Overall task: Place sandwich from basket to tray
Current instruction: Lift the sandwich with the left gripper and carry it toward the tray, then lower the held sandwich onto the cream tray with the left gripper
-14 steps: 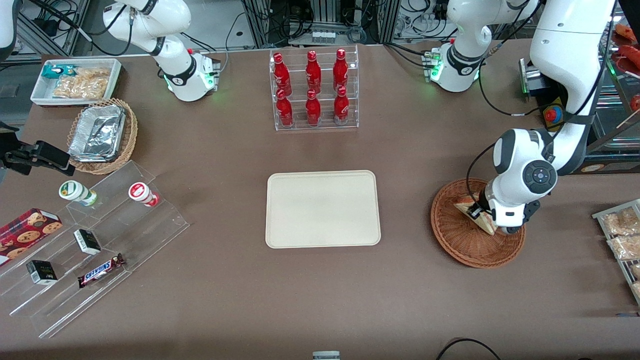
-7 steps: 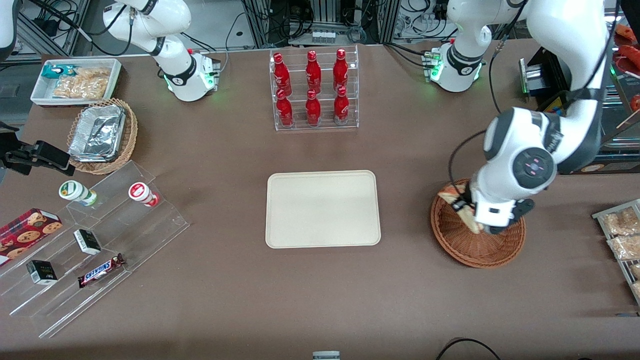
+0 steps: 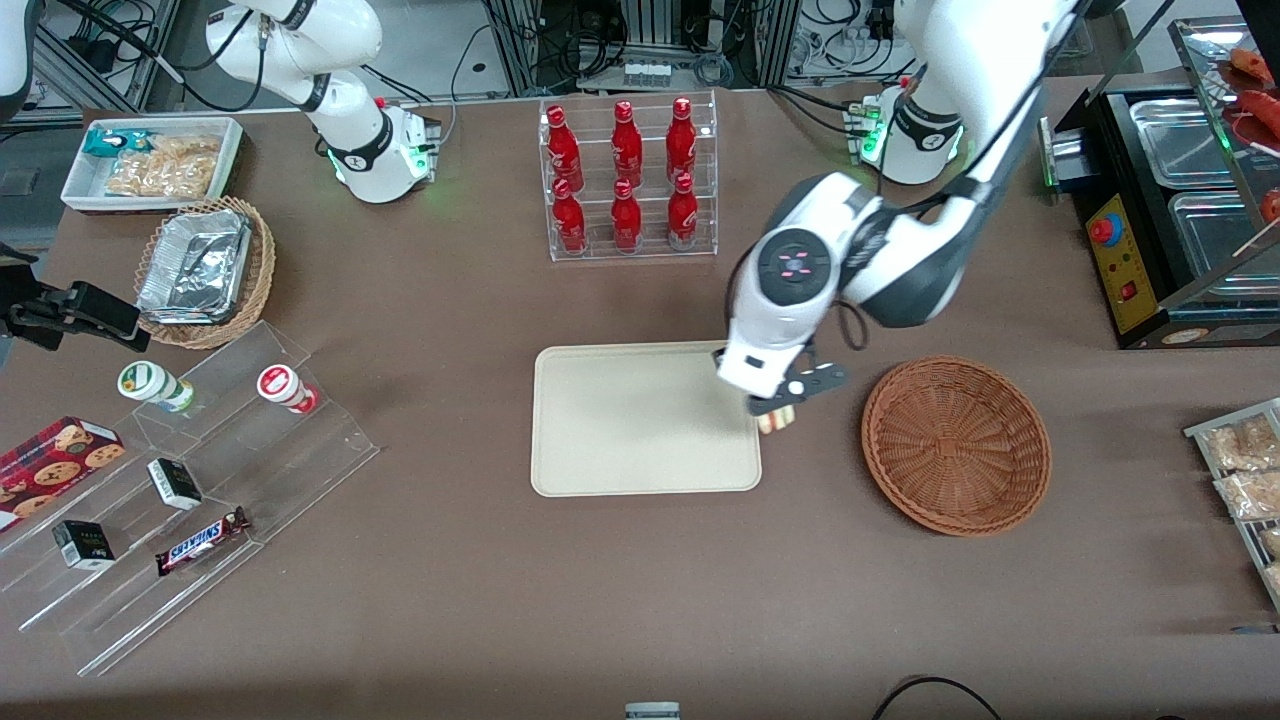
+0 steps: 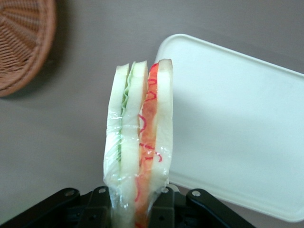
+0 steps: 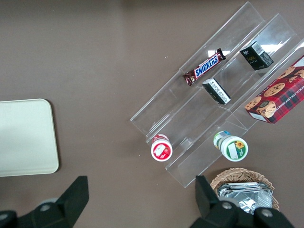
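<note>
My left gripper (image 3: pixel 776 408) is shut on the clear-wrapped sandwich (image 4: pixel 138 142), a wedge of pale bread with green and red layers. In the front view only the sandwich's tip (image 3: pixel 773 421) shows under the hand. The gripper hangs in the air above the edge of the cream-beige tray (image 3: pixel 645 417) that faces the reddish-brown wicker basket (image 3: pixel 955 443). The basket holds nothing. In the left wrist view the sandwich hangs over the table just beside the tray's rounded corner (image 4: pixel 228 118), with the basket's rim (image 4: pixel 23 42) off to one side. The black fingers (image 4: pixel 164 209) press on both sides of the wrap.
A clear rack of red bottles (image 3: pixel 627 176) stands farther from the front camera than the tray. Toward the parked arm's end are a clear stepped shelf with snacks (image 3: pixel 190 480), a lighter basket of foil trays (image 3: pixel 200 270) and a white bin (image 3: pixel 150 160). Bagged snacks (image 3: pixel 1245 470) lie at the working arm's end.
My gripper lifted the sandwich out of the basket and carried it sideways to the tray's edge. The basket now holds nothing.
</note>
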Robot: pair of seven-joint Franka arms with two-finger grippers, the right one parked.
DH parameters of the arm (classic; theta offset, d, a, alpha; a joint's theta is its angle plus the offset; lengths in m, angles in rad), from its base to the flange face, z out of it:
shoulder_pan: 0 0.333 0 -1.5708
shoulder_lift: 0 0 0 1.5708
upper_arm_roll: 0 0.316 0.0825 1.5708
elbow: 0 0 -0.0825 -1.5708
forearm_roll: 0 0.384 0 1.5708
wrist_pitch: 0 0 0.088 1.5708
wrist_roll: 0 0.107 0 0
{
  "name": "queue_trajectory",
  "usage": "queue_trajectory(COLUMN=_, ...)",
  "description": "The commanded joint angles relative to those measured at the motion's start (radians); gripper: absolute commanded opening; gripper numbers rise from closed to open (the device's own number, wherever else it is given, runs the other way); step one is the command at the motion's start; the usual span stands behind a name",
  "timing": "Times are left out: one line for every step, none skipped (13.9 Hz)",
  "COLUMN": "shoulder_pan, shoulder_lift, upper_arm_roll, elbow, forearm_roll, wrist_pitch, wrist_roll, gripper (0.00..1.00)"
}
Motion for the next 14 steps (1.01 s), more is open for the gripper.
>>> queue_trajectory(shoulder_pan=-0.103, shoulder_lift=0.187, upper_arm_roll=0.011, elbow=0.199, forearm_roll=0.111, wrist_pitch=-0.015, wrist_roll=-0.187, gripper=0.16)
queue_trajectory(shoulder_pan=-0.122, shoulder_lift=0.241, upper_arm_roll=0.011, elbow=0.245, forearm_roll=0.166, wrist_pitch=-0.017, wrist_roll=-0.241, gripper=0.16)
queue_trajectory(shoulder_pan=-0.138, shoulder_lift=0.278, upper_arm_roll=0.009, elbow=0.271, forearm_roll=0.219, wrist_pitch=-0.017, wrist_roll=-0.275, gripper=0.16)
queue_trajectory(shoulder_pan=-0.145, shoulder_lift=0.292, upper_arm_roll=0.009, elbow=0.275, forearm_roll=0.240, wrist_pitch=-0.015, wrist_roll=-0.277, gripper=0.16)
queue_trajectory(shoulder_pan=-0.145, shoulder_lift=0.299, upper_arm_roll=0.009, elbow=0.275, forearm_roll=0.244, wrist_pitch=-0.001, wrist_roll=-0.257, gripper=0.17)
queue_trajectory(shoulder_pan=-0.146, shoulder_lift=0.309, upper_arm_roll=0.009, elbow=0.272, forearm_roll=0.260, wrist_pitch=0.025, wrist_roll=-0.225, gripper=0.17)
queue_trajectory(shoulder_pan=-0.162, shoulder_lift=0.321, upper_arm_roll=0.008, elbow=0.267, forearm_roll=0.281, wrist_pitch=0.061, wrist_roll=-0.170, gripper=0.17)
queue_trajectory(shoulder_pan=-0.171, shoulder_lift=0.327, upper_arm_roll=0.008, elbow=0.266, forearm_roll=0.283, wrist_pitch=0.086, wrist_roll=-0.127, gripper=0.18)
queue_trajectory(shoulder_pan=-0.172, shoulder_lift=0.329, upper_arm_roll=0.006, elbow=0.264, forearm_roll=0.280, wrist_pitch=0.094, wrist_roll=-0.099, gripper=0.18)
queue_trajectory(shoulder_pan=-0.172, shoulder_lift=0.330, upper_arm_roll=-0.001, elbow=0.264, forearm_roll=0.274, wrist_pitch=0.095, wrist_roll=-0.070, gripper=0.18)
queue_trajectory(shoulder_pan=-0.172, shoulder_lift=0.333, upper_arm_roll=-0.020, elbow=0.264, forearm_roll=0.260, wrist_pitch=0.100, wrist_roll=-0.058, gripper=0.18)
queue_trajectory(shoulder_pan=-0.172, shoulder_lift=0.338, upper_arm_roll=-0.033, elbow=0.263, forearm_roll=0.254, wrist_pitch=0.121, wrist_roll=-0.055, gripper=0.19)
queue_trajectory(shoulder_pan=-0.175, shoulder_lift=0.344, upper_arm_roll=-0.043, elbow=0.261, forearm_roll=0.254, wrist_pitch=0.147, wrist_roll=-0.053, gripper=0.21)
queue_trajectory(shoulder_pan=-0.195, shoulder_lift=0.351, upper_arm_roll=-0.046, elbow=0.261, forearm_roll=0.254, wrist_pitch=0.158, wrist_roll=-0.055, gripper=0.21)
